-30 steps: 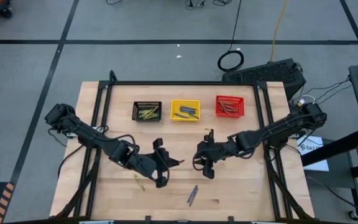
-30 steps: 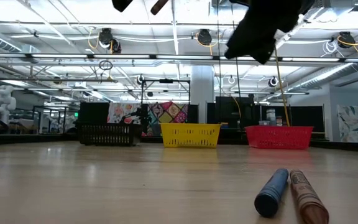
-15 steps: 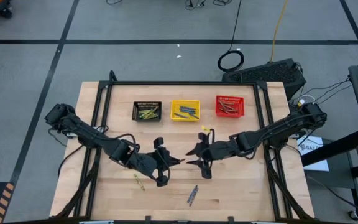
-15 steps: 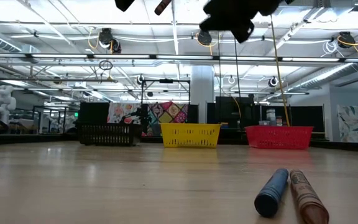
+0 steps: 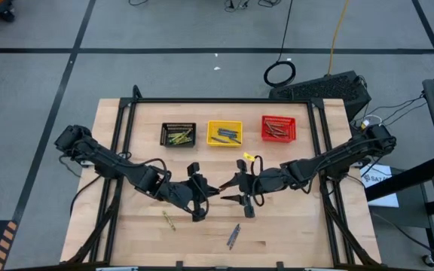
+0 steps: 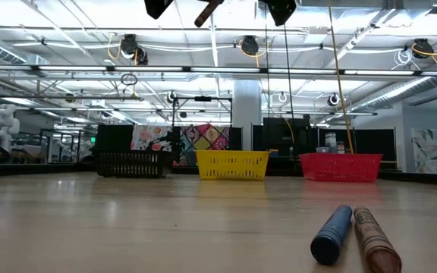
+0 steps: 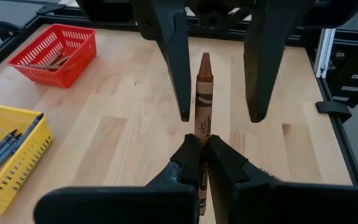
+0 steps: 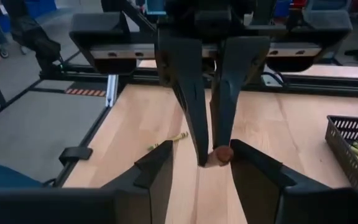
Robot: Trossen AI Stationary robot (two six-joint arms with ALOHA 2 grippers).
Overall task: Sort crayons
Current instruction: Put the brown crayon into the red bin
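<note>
My left gripper (image 5: 206, 192) is shut on a brownish-red crayon (image 7: 204, 106), held above the middle of the table. The crayon's pointed tip faces my right gripper (image 5: 232, 191). My right gripper is open, and its two fingers (image 7: 174, 68) stand on either side of the crayon's front half without touching it. In the right wrist view the crayon's tip (image 8: 219, 155) shows between my open fingers. An olive-yellow crayon (image 5: 169, 220) and a blue and a brownish-red crayon (image 5: 233, 235) lie flat on the table near its near edge. My left gripper pinches the crayon's wrapped body (image 7: 201, 146) between its two fingers, on the back half. The fingers come roughly level from the table's left and lie along the crayon. Its front half and tip stick out ahead of them. The crayon is lifted clear of the table.
A black basket (image 5: 178, 134), a yellow basket (image 5: 224, 133) and a red basket (image 5: 278, 128) stand in a row at the far side, each holding crayons. In the low view the blue crayon (image 6: 332, 235) and the brownish-red one (image 6: 374, 244) lie close in front.
My right gripper has moved toward the table's left and upward, up to my left gripper. Its open fingers now stand on either side of the held crayon. My left gripper has kept its hold and shifted slightly toward the right.
</note>
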